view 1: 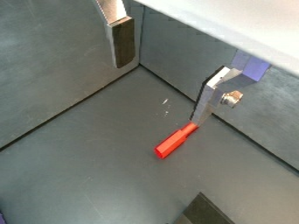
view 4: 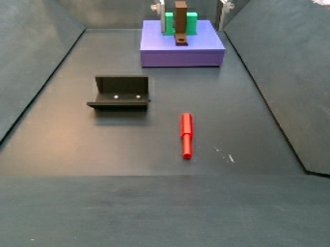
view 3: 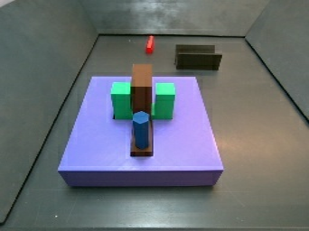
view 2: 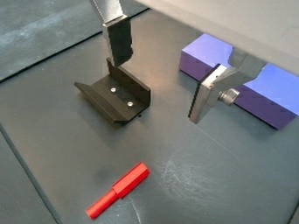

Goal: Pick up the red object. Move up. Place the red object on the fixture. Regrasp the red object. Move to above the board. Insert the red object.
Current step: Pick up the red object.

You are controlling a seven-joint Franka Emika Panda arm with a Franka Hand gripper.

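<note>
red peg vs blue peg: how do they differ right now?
The red object lies flat on the floor, apart from the fixture; the blue peg stands upright on the board. Red looks slimmer. Both are untouched: the tool is open, holding nothing.

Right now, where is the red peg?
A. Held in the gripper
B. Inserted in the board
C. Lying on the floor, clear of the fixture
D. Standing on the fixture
C: the red peg lies flat on the floor beside the fixture, with the open gripper above, holding nothing.
</note>
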